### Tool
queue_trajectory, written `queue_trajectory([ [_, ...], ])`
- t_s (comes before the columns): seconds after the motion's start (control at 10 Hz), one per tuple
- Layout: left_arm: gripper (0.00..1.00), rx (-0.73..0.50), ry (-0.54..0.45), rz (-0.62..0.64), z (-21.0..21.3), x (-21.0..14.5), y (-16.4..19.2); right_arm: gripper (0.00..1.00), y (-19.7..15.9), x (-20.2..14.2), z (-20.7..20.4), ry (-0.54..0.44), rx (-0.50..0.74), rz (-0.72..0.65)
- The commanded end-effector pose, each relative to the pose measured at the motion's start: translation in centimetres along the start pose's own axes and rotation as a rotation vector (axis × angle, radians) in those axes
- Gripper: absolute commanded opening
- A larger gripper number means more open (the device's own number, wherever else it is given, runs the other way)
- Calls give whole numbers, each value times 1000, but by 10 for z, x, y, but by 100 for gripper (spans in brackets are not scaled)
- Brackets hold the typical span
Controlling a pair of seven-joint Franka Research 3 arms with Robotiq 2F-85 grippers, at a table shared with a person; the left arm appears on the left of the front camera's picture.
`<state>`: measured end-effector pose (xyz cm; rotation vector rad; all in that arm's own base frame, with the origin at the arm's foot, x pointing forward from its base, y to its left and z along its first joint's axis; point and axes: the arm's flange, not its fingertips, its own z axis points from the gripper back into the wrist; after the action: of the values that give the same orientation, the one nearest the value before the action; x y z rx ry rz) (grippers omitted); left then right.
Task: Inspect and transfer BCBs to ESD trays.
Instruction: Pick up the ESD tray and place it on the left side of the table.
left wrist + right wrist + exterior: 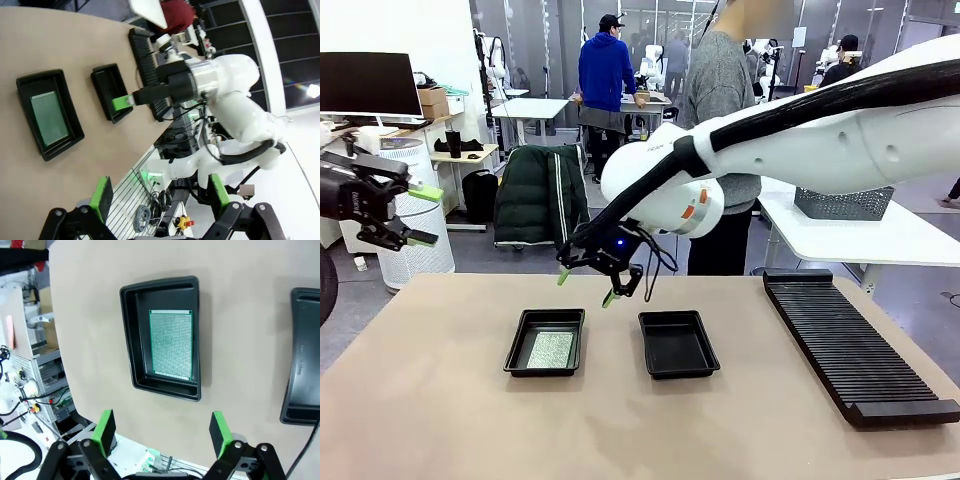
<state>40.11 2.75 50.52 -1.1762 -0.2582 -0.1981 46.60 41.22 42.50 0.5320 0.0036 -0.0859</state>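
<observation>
Two black ESD trays lie side by side on the table. The left tray (546,341) (161,335) (47,114) holds a green BCB (552,350) (171,344) (49,119) flat on its floor. The right tray (677,343) (301,355) (111,91) has nothing in it. My right gripper (588,286) (162,427) hangs open in the air above the far edge of the two trays, nothing between its fingers. My left gripper (423,215) (160,192) is open too, held high off the table's left edge with nothing in it.
A long black ribbed rack (855,345) lies along the table's right side. A grey mesh basket (843,203) sits on a white table behind it. A person (720,120) stands at the far side, behind my right arm.
</observation>
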Motion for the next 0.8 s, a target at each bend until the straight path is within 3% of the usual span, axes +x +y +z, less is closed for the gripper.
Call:
queue_trajectory([
  [0.0,100,106,58,60,-19,1,-3,100,-24,-13,15,-14,88,-9],
  [0.4,100,332,79,95,-66,16,5,100,-53,-20,37,-46,211,-71],
  [0.7,100,501,107,107,-101,27,16,100,-82,-25,52,-23,283,-15],
])
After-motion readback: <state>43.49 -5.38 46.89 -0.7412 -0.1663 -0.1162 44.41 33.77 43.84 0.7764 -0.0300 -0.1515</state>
